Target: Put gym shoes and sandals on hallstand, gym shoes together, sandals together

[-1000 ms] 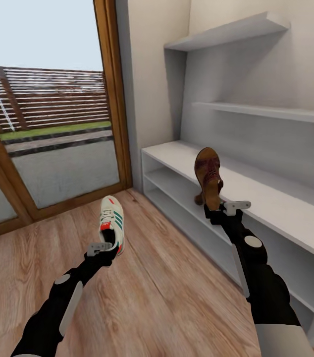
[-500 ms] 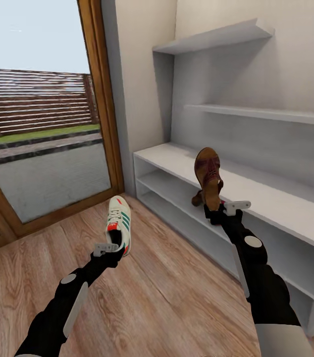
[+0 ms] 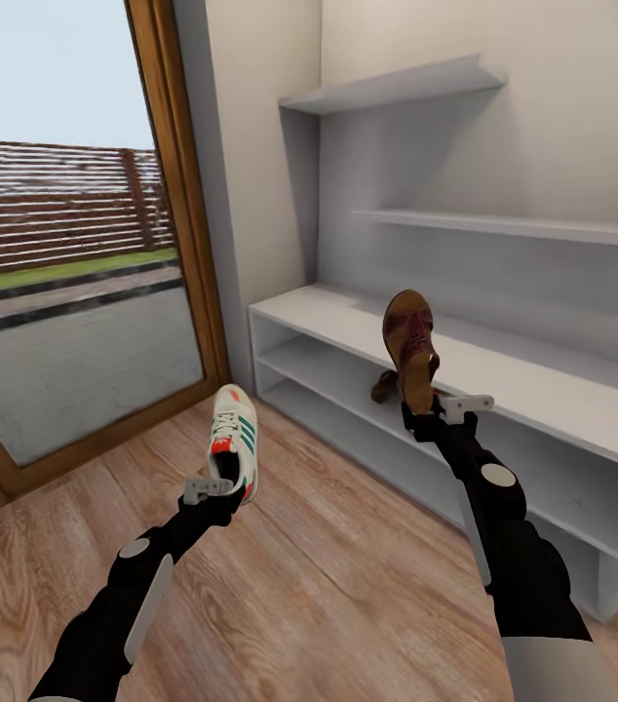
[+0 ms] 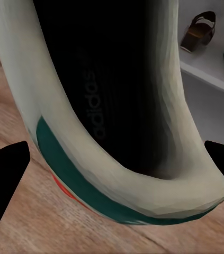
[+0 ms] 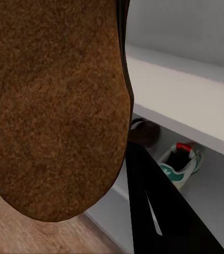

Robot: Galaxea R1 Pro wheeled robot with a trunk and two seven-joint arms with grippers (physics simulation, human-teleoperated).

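The left jaws point(image 3: 219, 485) are pinched on the heel of a gym shoe point(image 3: 234, 438), which stands almost upright above them, toe up, its green stripes and red-orange tongue facing the room. In the left wrist view that gym shoe point(image 4: 117, 121) shows its dark inside with the pale heel collar curving round it and a green band below; the black fingertips point(image 4: 6, 169) sit at either side of it.

The right jaws point(image 3: 433, 413) are pinched on the heel end of a sandal point(image 3: 410, 347), held toe up with its dark brown leather upper towards me. In the right wrist view the brown insole of that sandal point(image 5: 53, 106) lies close to the lens.

Both shoes are off the corridor floor point(image 3: 328, 575), which runs in light wood planks beneath the two black arms. The held sandal hangs just in front of the hallstand point(image 3: 328, 317), level with its wide top board. On the shelf under that board a second sandal point(image 3: 384, 385) rests, partly hidden behind the held one; from the left wrist it point(image 4: 199, 30) shows as a brown heeled shape on the shelf. A second gym shoe point(image 5: 181, 165) lies on the same shelf just beside that sandal point(image 5: 145, 132). Two upper shelves point(image 3: 504, 226) step up the back panel. Left of the hallstand stands a wood-framed glass door point(image 3: 168, 195) with a slatted fence point(image 3: 46, 205) outside.
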